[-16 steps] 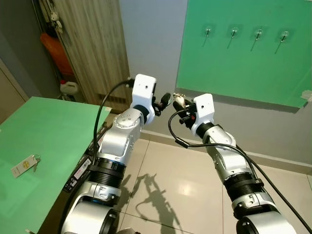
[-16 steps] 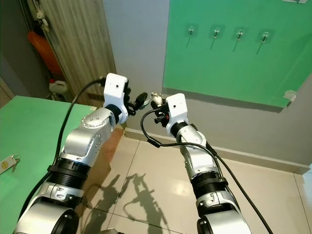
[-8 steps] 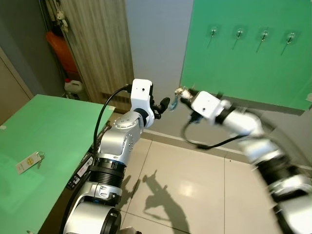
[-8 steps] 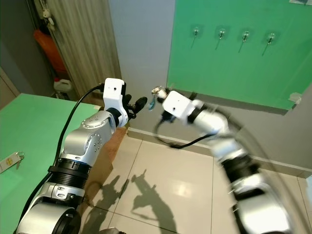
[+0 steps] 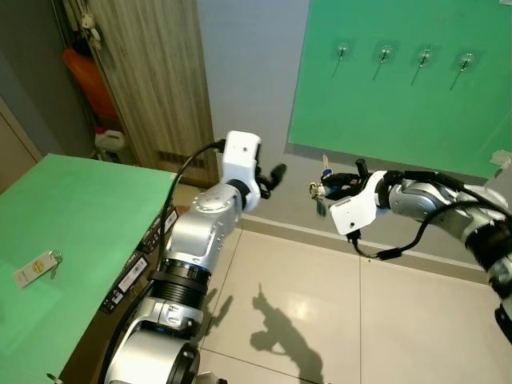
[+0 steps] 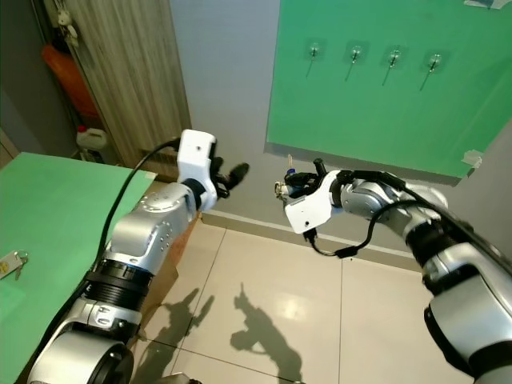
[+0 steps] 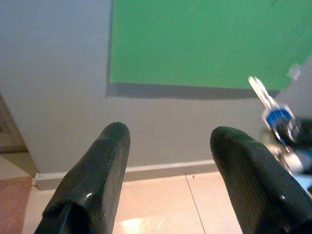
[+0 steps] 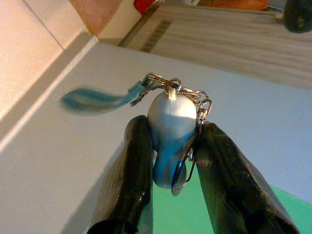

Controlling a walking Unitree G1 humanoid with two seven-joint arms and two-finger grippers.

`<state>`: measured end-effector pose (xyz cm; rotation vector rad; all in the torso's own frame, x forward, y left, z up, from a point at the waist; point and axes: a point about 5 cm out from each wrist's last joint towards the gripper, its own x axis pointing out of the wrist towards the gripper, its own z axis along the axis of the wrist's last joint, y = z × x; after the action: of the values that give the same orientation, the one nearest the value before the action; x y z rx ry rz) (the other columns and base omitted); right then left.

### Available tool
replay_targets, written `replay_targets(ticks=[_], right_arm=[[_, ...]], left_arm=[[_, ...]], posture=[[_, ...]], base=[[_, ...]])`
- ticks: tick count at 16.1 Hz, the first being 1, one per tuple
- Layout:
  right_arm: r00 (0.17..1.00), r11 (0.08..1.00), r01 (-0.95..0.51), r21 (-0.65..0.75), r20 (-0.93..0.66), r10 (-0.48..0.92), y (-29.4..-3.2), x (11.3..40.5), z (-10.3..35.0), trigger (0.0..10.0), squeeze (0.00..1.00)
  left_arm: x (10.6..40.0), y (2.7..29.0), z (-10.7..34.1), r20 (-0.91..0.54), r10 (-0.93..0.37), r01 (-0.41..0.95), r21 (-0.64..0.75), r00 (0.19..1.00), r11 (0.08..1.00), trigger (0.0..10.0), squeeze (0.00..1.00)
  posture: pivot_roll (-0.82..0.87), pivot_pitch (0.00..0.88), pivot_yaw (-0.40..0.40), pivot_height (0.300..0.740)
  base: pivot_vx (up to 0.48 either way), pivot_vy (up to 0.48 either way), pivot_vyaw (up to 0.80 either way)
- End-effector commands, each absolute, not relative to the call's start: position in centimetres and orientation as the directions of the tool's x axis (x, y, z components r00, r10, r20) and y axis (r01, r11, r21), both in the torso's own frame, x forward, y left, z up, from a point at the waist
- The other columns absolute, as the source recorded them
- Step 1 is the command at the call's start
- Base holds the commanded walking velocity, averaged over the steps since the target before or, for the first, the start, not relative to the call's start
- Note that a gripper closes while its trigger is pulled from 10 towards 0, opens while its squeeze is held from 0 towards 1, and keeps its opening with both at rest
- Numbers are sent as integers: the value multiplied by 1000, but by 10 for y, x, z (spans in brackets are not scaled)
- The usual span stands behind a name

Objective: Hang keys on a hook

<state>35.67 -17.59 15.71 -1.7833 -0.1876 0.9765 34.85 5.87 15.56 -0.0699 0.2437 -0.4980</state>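
Observation:
My right gripper [image 5: 334,186] is shut on a bunch of keys [image 5: 319,190], held out in front of the grey wall below the green board [image 5: 400,112]. In the right wrist view a silver-blue fob [image 8: 165,117] with key rings is pinched between the two fingers [image 8: 134,165], and a blue strap swings blurred beside it. A row of several hooks runs across the top of the board, the leftmost hook [image 5: 342,52] up and right of the keys. My left gripper [image 5: 272,174] is held out to the left of the keys, open with nothing in it [image 7: 170,136].
A green table [image 5: 80,208] stands at the left with a white key tag [image 5: 34,268] on it. Behind it are a wooden cabinet door [image 5: 152,72] and a white jug [image 5: 110,142]. Tiled floor [image 5: 320,320] lies below the arms.
My right arm has swung out to the right and lower, carrying the keys away from the left gripper. The left arm has barely moved.

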Motion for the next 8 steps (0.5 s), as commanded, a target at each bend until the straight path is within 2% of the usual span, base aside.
replay_targets(ticks=[1,4,6,8], right_arm=[[678,-456,-267,-849,-502,537,-179,362,166,0,0],[701,-468,-143,-872,-423,574,-177,370,184,0,0],[679,-479,43,-877,-326,658,-170,374,207,0,0],[690,-473,67,-879,-302,658,-174,376,213,0,0]], left_arm=[[345,59,153,-232,-499,487,-110,835,866,10000,0],[337,52,147,-253,-584,573,-122,772,811,10000,0],[333,49,150,-233,-663,656,-119,711,746,10000,0],[332,48,149,-238,-660,654,-116,712,748,10000,0]], posture=[[-39,0,1,740],[-42,0,4,740],[-47,0,6,740],[-49,0,1,740]], base=[[0,0,0],[0,0,0],[0,0,0],[0,0,0]])
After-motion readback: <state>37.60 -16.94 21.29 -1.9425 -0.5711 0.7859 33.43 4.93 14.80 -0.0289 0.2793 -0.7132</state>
